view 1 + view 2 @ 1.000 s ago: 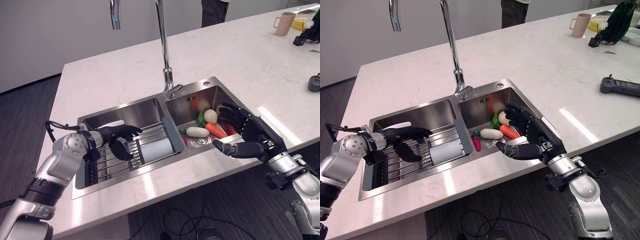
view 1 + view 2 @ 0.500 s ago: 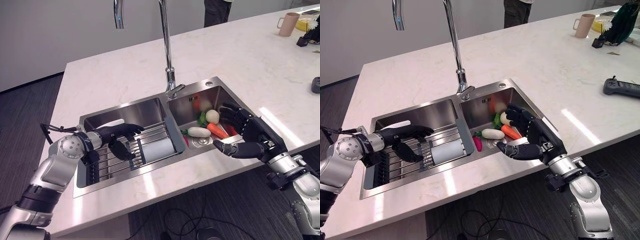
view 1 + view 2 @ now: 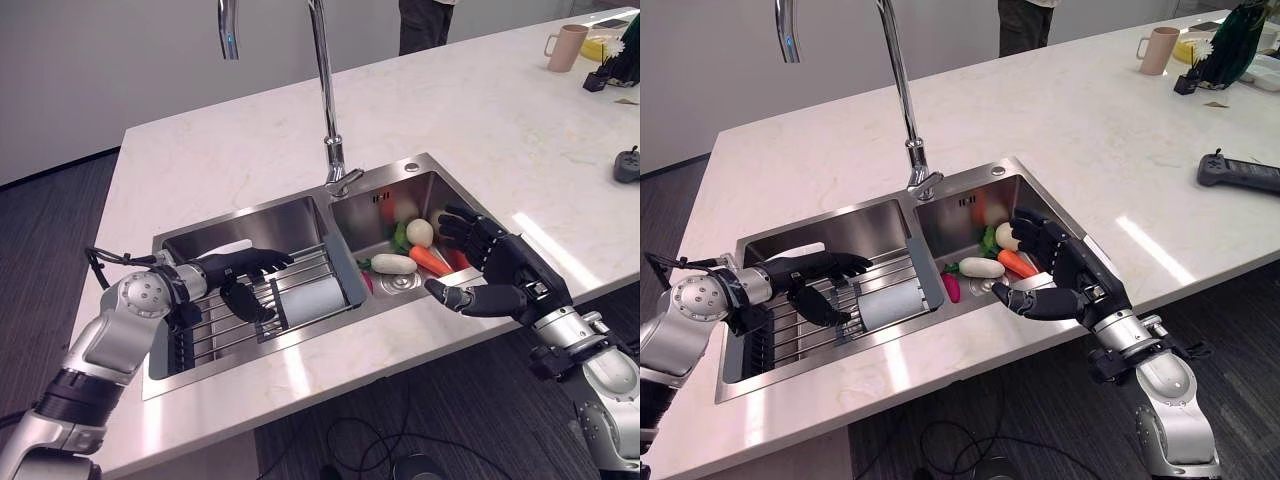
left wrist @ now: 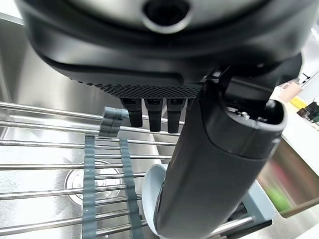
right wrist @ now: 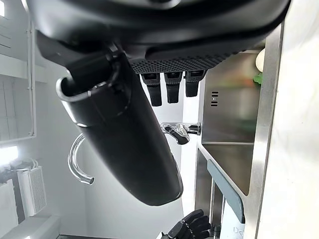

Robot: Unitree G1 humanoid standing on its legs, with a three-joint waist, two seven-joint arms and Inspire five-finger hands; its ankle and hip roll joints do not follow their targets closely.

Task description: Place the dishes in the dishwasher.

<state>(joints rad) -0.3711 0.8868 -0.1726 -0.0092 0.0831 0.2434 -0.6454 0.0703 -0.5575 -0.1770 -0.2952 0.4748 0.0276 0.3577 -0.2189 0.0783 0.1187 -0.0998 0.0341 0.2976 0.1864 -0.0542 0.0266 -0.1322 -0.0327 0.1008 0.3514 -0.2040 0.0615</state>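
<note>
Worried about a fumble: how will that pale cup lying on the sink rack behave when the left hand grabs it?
The cup lies on its side across the rack bars, so it may roll. Its smooth surface looks slippery, probably light. The left hand is open beside it.

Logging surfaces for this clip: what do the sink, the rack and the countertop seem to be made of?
Sink: brushed stainless steel, by its dull grey reflections. Rack: thin shiny metal rods with grey, probably plastic, end pieces. Countertop: pale polished stone or an imitation, faintly veined and glossy.

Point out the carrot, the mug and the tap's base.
carrot (image 3: 431, 261), left eye view, middle of its orange body.
mug (image 3: 1154, 50), right eye view, its side wall.
tap (image 3: 335, 152), left eye view, lower stem above the base.
</note>
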